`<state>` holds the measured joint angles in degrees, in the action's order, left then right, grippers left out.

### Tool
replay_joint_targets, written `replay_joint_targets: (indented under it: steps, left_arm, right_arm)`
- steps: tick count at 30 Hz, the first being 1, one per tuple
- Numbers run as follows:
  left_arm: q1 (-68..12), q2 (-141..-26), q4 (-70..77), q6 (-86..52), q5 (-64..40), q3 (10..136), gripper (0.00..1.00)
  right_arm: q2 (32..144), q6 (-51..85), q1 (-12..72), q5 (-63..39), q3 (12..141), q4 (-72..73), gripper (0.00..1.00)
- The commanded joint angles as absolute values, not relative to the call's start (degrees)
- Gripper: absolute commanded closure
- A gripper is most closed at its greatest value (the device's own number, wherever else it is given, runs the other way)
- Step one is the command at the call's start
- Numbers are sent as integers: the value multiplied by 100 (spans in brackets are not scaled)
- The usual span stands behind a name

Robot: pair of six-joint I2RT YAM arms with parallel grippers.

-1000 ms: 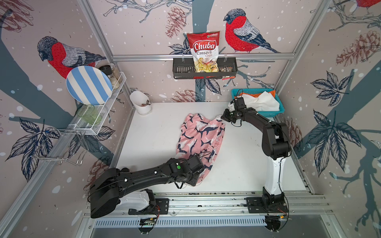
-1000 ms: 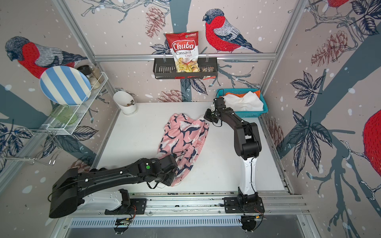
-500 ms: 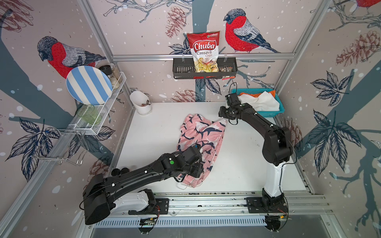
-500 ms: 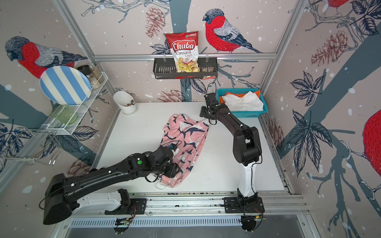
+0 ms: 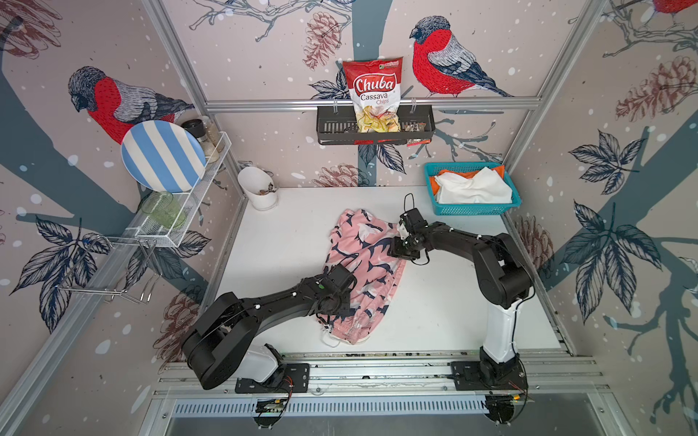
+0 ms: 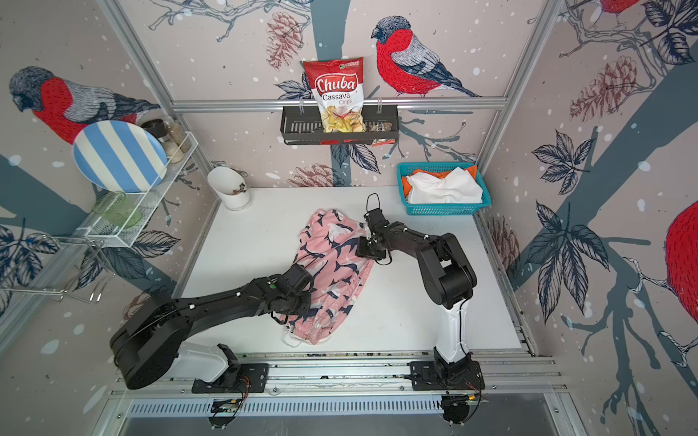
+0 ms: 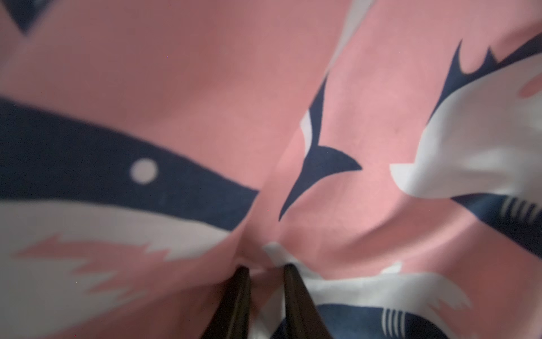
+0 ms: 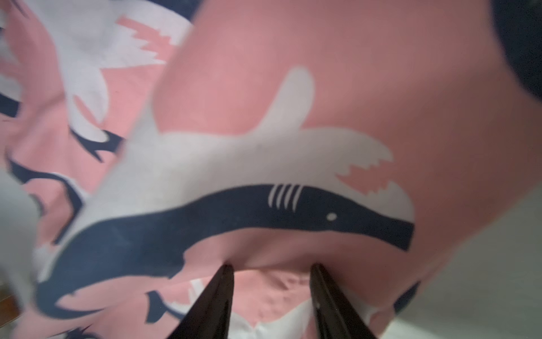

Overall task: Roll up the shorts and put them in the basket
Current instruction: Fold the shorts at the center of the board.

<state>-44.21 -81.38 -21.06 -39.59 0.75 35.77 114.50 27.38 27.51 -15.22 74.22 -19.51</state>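
white table (image 5: pixel 279 241) under everything; pink shorts (image 5: pixel 362 264) sprawl rumpled mid-frame in both top views. they look light, limp, maybe slippery, so i'd pinch an end edge at both corners. my left gripper (image 7: pixel 265 268) is narrow over a crease, bite unclear; right gripper (image 8: pixel 271 265) stands wider, tips on cloth. other shorts (image 5: pixel 472 188) sit in the basket (image 5: pixel 472 209), upper right.

Pink shorts (image 7: pixel 205 88) printed with navy-and-white sharks fill the slightly blurred view. The left gripper (image 7: pixel 265 273) sets its dark fingertips (image 7: pixel 240 290) close together, not yet closed on a creased fold of cloth.
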Motion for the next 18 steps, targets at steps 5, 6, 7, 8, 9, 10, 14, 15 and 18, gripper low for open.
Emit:
replay_joint_targets:
  steps: [5,6,7,8,9,10,14,15,18]
  left_arm:
    - [-4537,-7770,-1661,-4425,-650,3154,71]
    - [-4567,-7633,-1702,-4426,-661,3239,69]
    - [-4588,-7450,-1766,-4423,-674,3383,68]
    - [-4588,-7246,-1813,-4421,-685,3509,67]
    - [-4588,-7083,-1859,-4427,-654,3634,65]
    - [-4587,-6927,-1958,-4385,-530,3836,63]
    - [-4298,-6912,-2593,-4047,155,4682,60]
    - [-4173,-6977,-2709,-3939,271,4859,59]
    - [-3581,-7218,-2836,-3623,284,5192,59]
  right_arm:
    - [11374,2633,2246,-1002,7325,-2005,56]
    - [11277,2613,2266,-985,7410,-2086,56]
    - [11134,2597,2308,-967,7482,-2184,56]
    - [11004,2586,2381,-976,7575,-2256,56]
    - [10884,2587,2479,-967,7647,-2337,56]
    - [10768,2577,2608,-998,7715,-2428,56]
    - [10268,2634,3354,-1508,7473,-2506,56]
    - [10145,2688,3527,-1691,7337,-2461,56]
    - [9651,3027,4196,-2059,6670,-2200,56]
